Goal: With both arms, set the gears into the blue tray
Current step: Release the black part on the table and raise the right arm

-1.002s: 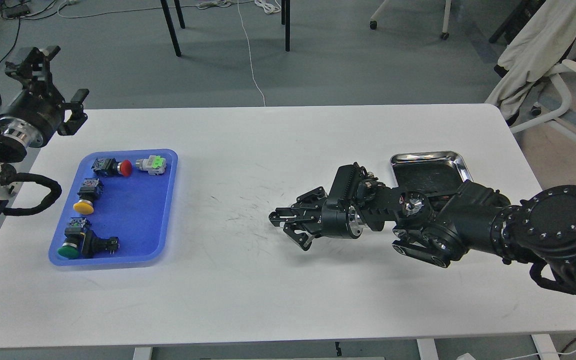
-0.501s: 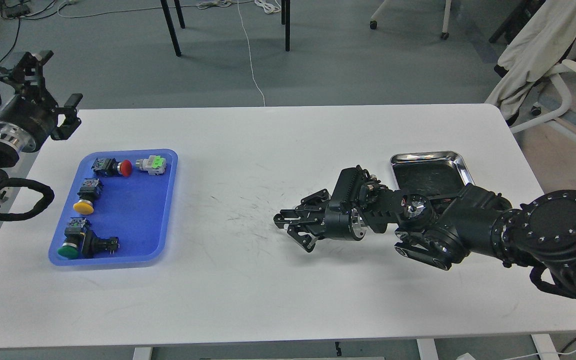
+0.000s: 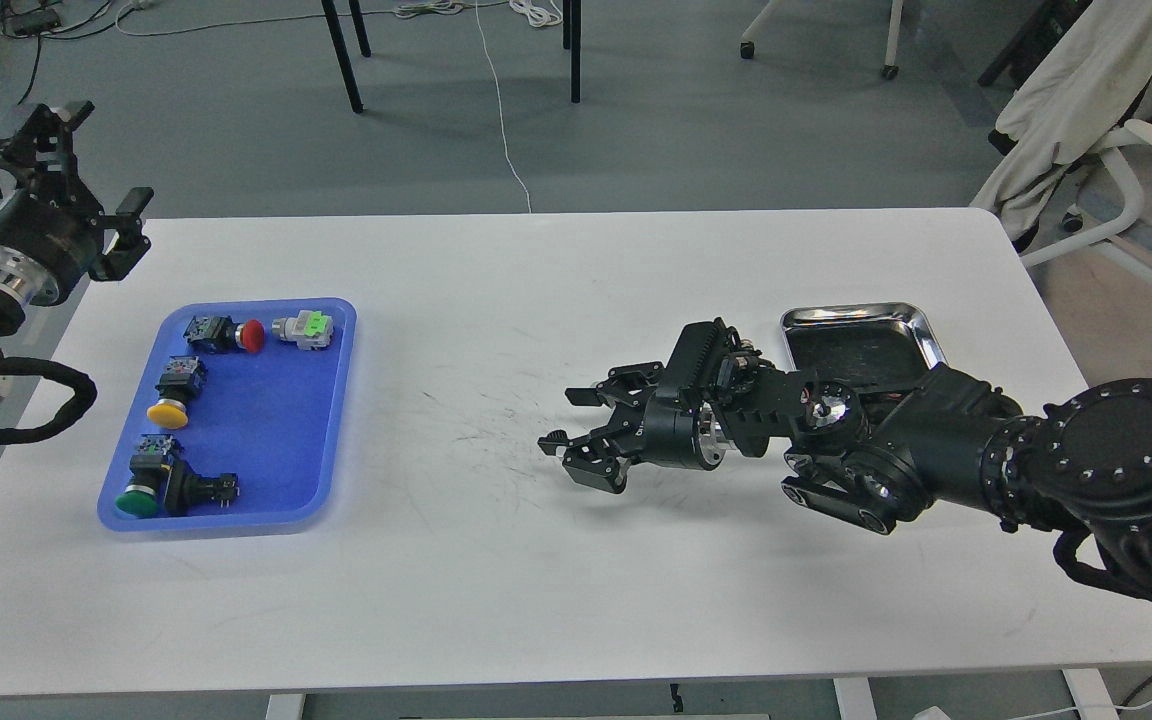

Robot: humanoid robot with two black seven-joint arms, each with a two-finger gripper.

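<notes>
The left gripper (image 3: pixel 64 160) hangs past the table's (image 3: pixel 496 560) far left corner, its fingers spread wide with nothing between them; just right of it and nearer the camera lies the blue tray (image 3: pixel 331 400), holding push-button switches (image 3: pixel 176 395) (red, yellow and green caps); well to the right, over bare tabletop, the right gripper (image 3: pixel 566 420) points left with fingers parted, empty; behind its wrist sits the steel tray (image 3: pixel 921 330); I cannot make out the gears anywhere.
</notes>
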